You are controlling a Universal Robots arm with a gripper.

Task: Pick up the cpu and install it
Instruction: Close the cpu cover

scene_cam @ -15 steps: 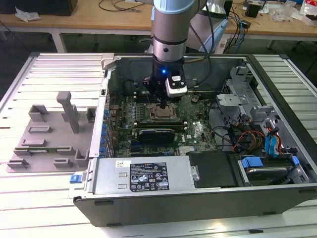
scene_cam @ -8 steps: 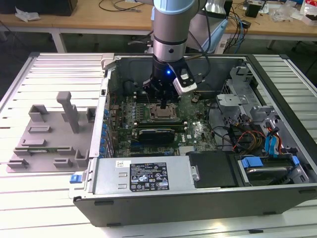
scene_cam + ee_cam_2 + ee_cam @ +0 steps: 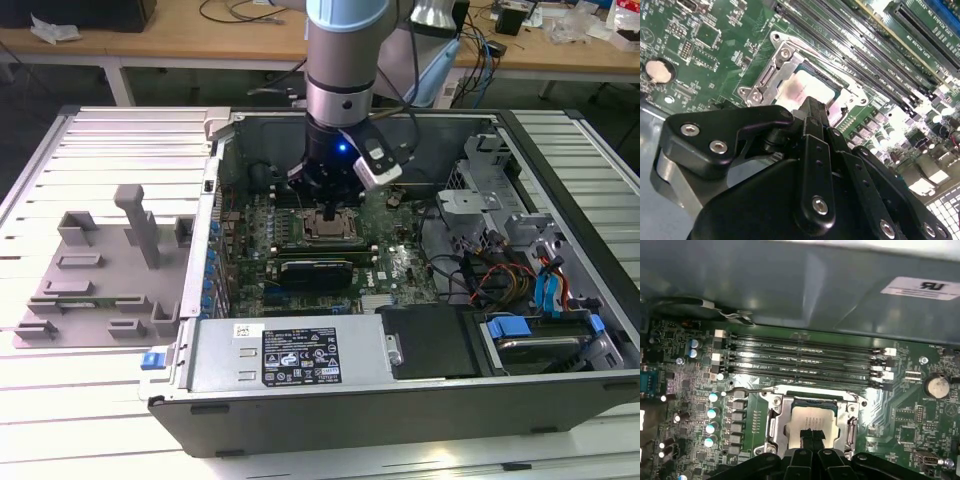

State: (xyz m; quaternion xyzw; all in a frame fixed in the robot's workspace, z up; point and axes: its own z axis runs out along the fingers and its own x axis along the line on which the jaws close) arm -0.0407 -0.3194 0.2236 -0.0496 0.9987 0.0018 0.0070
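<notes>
The cpu point(image 3: 812, 419) is a small, flat, square chip with a pale silvery top plate that catches a dull pinkish reflection near its middle in the second wrist view point(image 3: 802, 89). A thin darker rim shows along its edges. It lies seated in the motherboard socket point(image 3: 773, 421), ringed by the socket's bright metal frame with a screw at each corner, inside the open computer case point(image 3: 400, 412) that rests on the slatted counter point(image 3: 120, 140). In the exterior view the cpu point(image 3: 333, 228) shows as a light square directly under the arm's wrist, about mid-board. The pincer point(image 3: 811, 435) hangs just above it, its two black fingertips pressed together with no gap between them and clamped on nothing. In both wrist views the tips cover one edge of the chip, the side away from the memory slots point(image 3: 805, 360), while the rest of the plate stays open to view. Whether the tips touch the plate cannot be told. In the exterior view the pincer point(image 3: 330, 208) is low inside the case, right over the socket. The chip lies level, plate facing up. Being square it has no longer axis, and its edges run parallel to the socket frame and to the rows of memory slots beside it.
</notes>
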